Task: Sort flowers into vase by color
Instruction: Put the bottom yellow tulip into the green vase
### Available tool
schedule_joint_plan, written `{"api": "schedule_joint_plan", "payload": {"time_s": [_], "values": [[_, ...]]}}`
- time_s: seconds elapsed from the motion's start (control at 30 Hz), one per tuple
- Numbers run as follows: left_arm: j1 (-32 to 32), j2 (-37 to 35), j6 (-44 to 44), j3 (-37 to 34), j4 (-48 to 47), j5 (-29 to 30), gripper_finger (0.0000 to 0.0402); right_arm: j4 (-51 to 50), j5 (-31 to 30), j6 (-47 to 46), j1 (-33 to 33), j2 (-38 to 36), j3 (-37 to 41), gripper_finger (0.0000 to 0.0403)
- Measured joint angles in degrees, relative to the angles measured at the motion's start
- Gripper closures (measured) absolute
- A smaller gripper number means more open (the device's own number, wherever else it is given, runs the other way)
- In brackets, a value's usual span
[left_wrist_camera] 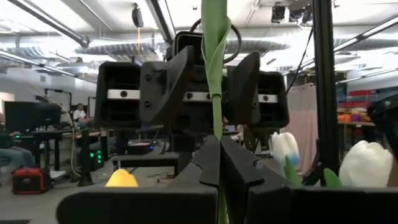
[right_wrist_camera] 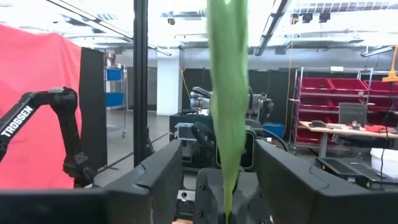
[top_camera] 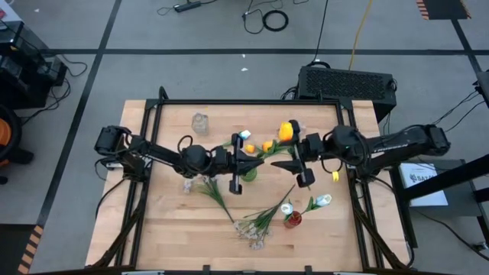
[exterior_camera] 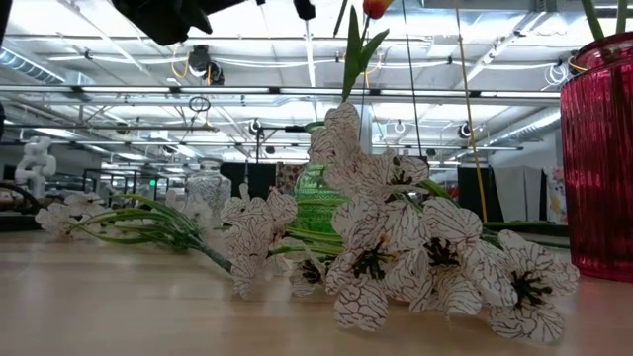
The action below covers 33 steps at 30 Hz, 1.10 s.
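Note:
An orange-yellow tulip on a long green stem stands upright between my two grippers, above the green vase. My left gripper is shut on that stem. My right gripper is open and faces it, a finger on either side of the stem's leaf, touching nothing. The stem's lower end hangs free at the top of the low view. White tulips stand in the red vase. Whitish sprays lie flat on the table. My left gripper pinches the orange tulip's green stem between its two shut fingertips. The fingers come level from the table's left side and lie across the stem. The stem stands upright in the hold, with the flower head above the fingers.
A clear glass vase stands toward the table's far left. A second spray lies under my left arm. More orange heads and a white one sit over the green vase. Bare wood lies along the near edge.

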<state>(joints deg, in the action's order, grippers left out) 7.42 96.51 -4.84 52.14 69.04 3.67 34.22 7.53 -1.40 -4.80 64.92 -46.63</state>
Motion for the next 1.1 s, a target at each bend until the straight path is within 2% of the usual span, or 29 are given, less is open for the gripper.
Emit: {"api": "schedule_joint_plan", "payload": {"time_s": [0.13, 0.37, 0.43, 0.57, 0.8, 0.97, 1.1], "values": [[-0.4, 0.0, 0.0, 0.0, -1.2, 0.0, 0.0398, 0.8, 0.0, 0.5, 0.0, 0.5, 0.0, 0.0253], [-0.3, 0.0, 0.0, 0.0, -2.2, 0.0, 0.0397, 0.7, -0.1, 0.6, 0.1, 0.5, 0.0, 0.0371], [-0.3, 0.0, 0.0, 0.0, -2.3, 0.0, 0.0397, 0.7, -0.2, 0.6, 0.1, 0.5, 0.0, 0.0392], [0.2, 0.0, 0.0, 0.0, -4.2, 0.0, 0.0382, 0.2, -0.9, 0.5, 0.1, 0.5, 0.1, 0.0389], [2.2, -2.7, 1.6, -0.1, -13.5, 0.9, 0.0269, -0.9, -1.4, 0.3, 0.1, -0.5, 0.0, 0.0399], [4.7, -9.3, 3.5, -0.1, -21.2, 2.8, 0.0211, -1.1, -1.4, -2.2, 0.1, -0.7, 0.0, 0.04], [7.0, -15.4, 5.5, 0.0, -23.0, 6.8, 0.0197, -1.8, -0.3, -3.9, 0.1, -0.7, 0.0, 0.04]]}}
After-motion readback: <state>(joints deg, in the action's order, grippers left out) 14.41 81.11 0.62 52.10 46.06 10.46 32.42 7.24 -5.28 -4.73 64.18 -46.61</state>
